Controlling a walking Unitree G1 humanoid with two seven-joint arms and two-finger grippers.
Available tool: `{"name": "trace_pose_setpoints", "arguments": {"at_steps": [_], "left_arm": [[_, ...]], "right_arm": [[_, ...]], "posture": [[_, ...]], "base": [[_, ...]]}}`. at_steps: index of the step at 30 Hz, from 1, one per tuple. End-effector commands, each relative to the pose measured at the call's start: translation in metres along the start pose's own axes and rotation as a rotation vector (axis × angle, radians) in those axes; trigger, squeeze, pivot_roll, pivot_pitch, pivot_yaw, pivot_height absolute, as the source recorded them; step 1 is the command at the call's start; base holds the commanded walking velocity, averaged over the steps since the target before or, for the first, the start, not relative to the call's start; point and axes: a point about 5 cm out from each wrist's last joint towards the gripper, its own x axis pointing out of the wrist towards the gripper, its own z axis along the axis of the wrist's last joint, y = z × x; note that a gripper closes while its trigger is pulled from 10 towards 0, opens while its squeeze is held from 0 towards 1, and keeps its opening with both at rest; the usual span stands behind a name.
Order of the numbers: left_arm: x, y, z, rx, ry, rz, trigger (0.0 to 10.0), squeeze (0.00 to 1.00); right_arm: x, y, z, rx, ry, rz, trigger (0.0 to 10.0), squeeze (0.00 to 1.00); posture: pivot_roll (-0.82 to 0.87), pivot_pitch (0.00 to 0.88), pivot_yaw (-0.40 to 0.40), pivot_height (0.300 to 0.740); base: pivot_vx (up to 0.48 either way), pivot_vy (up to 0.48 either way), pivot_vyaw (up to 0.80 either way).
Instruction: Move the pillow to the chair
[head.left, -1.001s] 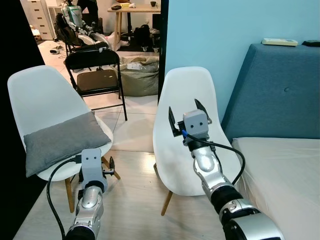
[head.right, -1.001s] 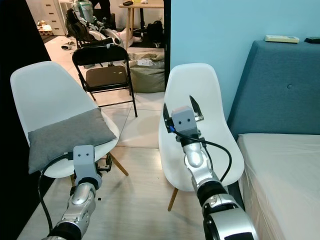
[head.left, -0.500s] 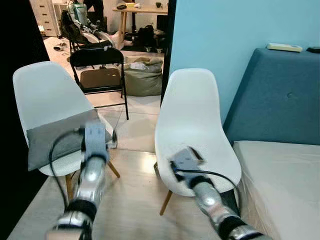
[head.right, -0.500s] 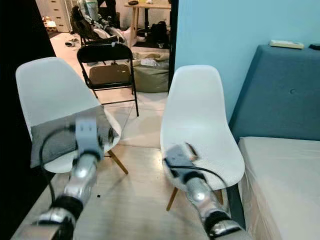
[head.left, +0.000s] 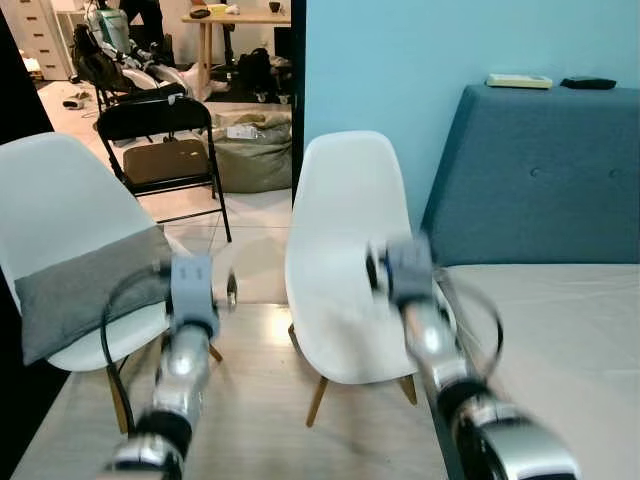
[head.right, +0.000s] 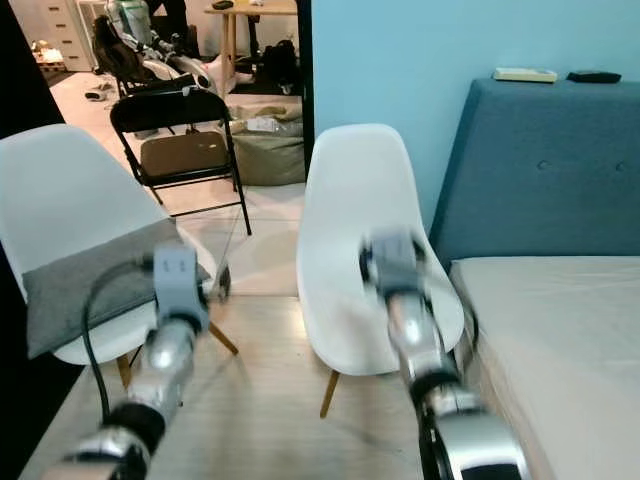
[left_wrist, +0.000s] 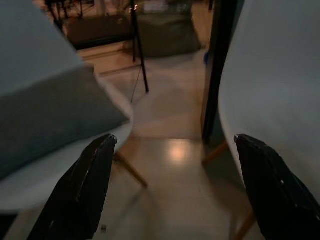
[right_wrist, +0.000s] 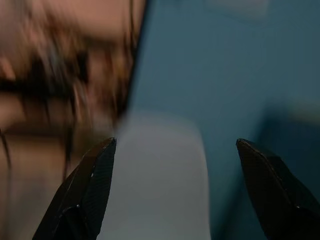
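Note:
The grey pillow (head.left: 80, 290) lies on the seat of the white chair (head.left: 55, 190) at my left. A second white chair (head.left: 345, 220) stands in the middle with a bare seat. My left gripper (head.left: 205, 288) hovers just right of the pillow's near corner, not touching it. In the left wrist view its fingers (left_wrist: 95, 165) are spread wide with nothing between them, the pillow (left_wrist: 45, 117) to one side. My right gripper (head.left: 400, 268) is blurred in front of the middle chair's seat. It is open and holds nothing, as the right wrist view (right_wrist: 175, 144) shows.
A black folding chair (head.left: 160, 140) and an olive beanbag (head.left: 250, 160) stand behind the two chairs. To the right are a blue headboard (head.left: 540, 170) with a remote (head.left: 518, 80) on top and a bed (head.left: 560, 340). Wooden floor (head.left: 260, 420) lies between the chairs.
The camera has turned, so the scene sits further left. My right arm has moved a little in front of the middle chair's seat, at about the same height. The left arm stayed beside the pillow.

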Motion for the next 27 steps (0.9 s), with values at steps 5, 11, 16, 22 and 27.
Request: {"name": "trace_pose_setpoints", "arguments": {"at_steps": [5,11,16,22,27], "left_arm": [[0.005,-0.002,0.01,-0.008,-0.046,-0.027,10.0,0.0],[0.04,-0.001,0.071,-0.008,-0.206,-0.021,10.0,0.0],[0.047,0.003,0.094,-0.004,-0.286,-0.009,10.0,0.0],[0.013,0.004,0.026,-0.003,-0.112,0.014,10.0,0.0],[-0.004,-0.002,0.004,0.003,-0.064,-0.01,10.0,0.0]], "right_arm": [[-0.005,0.001,-0.007,0.032,0.03,0.026,10.0,0.0],[-0.068,0.014,-0.06,0.081,0.223,0.066,10.0,0.0],[-0.09,0.02,-0.072,0.125,0.276,0.035,10.0,0.0],[-0.033,0.017,-0.033,0.161,0.142,0.017,10.0,0.0],[-0.008,0.008,-0.01,0.161,0.066,0.005,10.0,0.0]], "posture": [[0.06,0.0,0.006,0.74],[0.06,0.0,0.012,0.74],[0.06,0.0,0.018,0.74],[0.05,0.0,0.018,0.74],[0.05,0.0,0.006,0.74]], "base": [[0.0,0.0,0.0],[0.0,0.0,0.0],[0.0,0.0,0.0],[0.0,0.0,0.0],[0.0,0.0,0.0]]}}
